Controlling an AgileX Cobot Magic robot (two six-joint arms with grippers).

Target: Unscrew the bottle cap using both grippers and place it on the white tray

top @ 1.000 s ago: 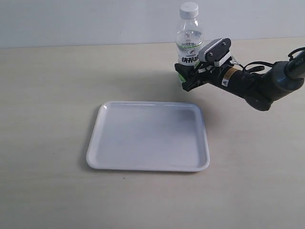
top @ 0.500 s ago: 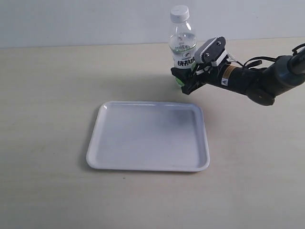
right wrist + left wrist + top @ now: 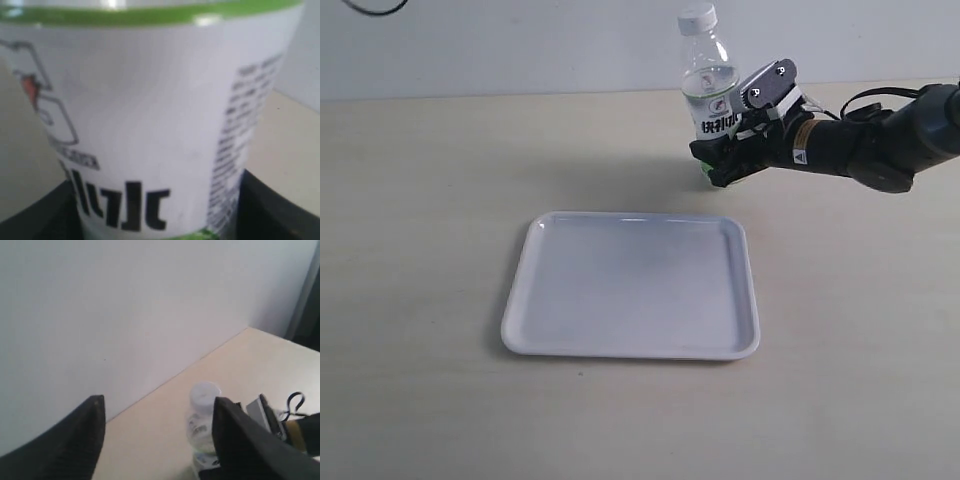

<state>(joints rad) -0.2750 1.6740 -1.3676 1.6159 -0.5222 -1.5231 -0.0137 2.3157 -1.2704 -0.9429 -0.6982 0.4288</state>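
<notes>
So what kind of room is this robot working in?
Probably a lab or test bench rather than a home. The tabletop is pale and bare and stands against a plain white wall. A black cabled robot arm works there, with only a bottle and a white tray set out.

Bright even light, soft shadow beside the bottle (image 3: 708, 85), blurred wrist views

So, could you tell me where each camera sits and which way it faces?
Exterior: off the arms, looking down at the white tray and the bottle; the right gripper shows.
Left wrist: high up, looking down on the bottle cap; the open left gripper shows.
Right wrist: close against the bottle's label; jaw edges show.
All three share the bottle.
</notes>
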